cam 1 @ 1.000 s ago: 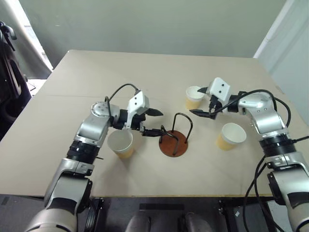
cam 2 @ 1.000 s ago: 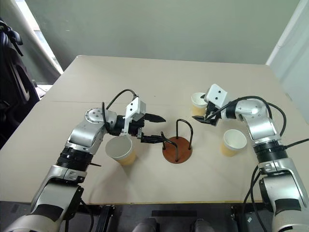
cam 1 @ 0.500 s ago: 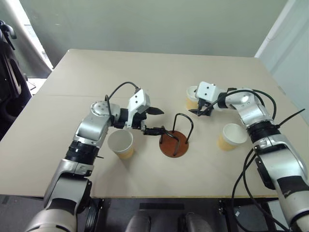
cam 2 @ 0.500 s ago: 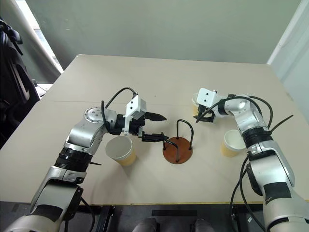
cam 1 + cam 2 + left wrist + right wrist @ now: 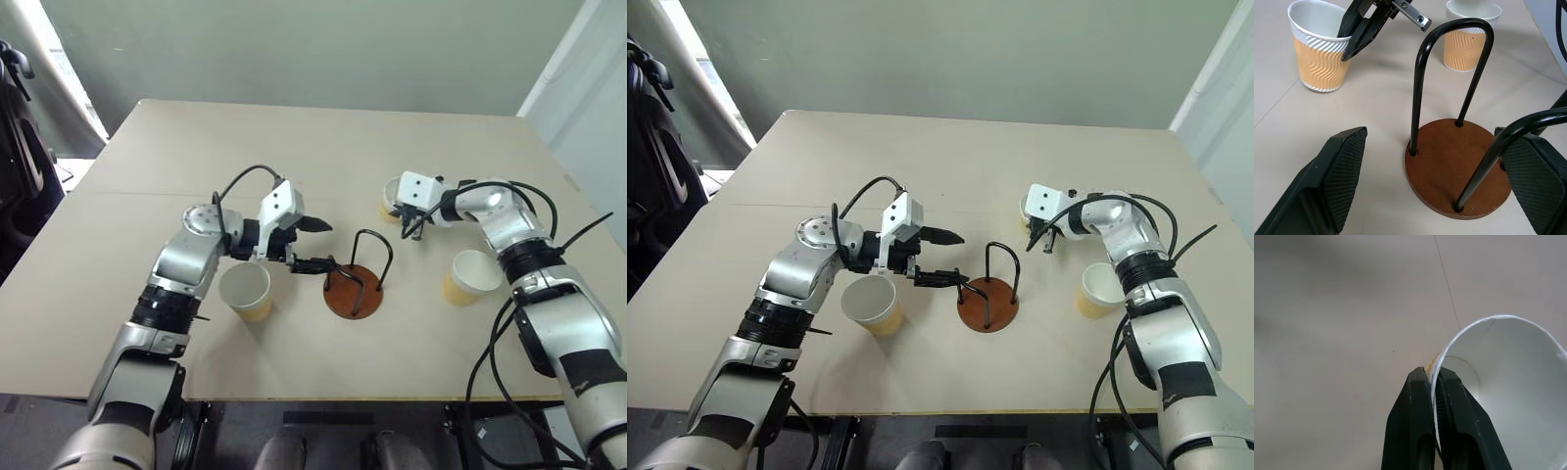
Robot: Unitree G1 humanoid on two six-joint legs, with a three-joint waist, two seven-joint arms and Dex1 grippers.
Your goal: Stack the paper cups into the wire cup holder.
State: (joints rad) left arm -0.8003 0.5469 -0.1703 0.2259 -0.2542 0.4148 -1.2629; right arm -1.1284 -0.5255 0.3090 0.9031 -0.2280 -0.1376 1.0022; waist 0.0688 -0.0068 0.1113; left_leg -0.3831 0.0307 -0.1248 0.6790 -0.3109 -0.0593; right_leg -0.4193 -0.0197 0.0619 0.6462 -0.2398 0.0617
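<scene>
R gripper (image 5: 1433, 382) pinching far cup (image 5: 1508, 391) by its rim
L gripper (image 5: 1425, 176) spread wide, fingers either side of holder (image 5: 1459, 166); holder mid-table (image 5: 294, 147), empty; 2nd cup (image 5: 246, 291) by L arm; 3rd (image 5: 468, 275) near R arm.

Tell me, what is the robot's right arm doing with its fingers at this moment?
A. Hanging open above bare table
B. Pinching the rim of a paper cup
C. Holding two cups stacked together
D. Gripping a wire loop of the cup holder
B: the right gripper has its fingers shut on the wall of the far paper cup, one inside the rim and one outside.
</scene>
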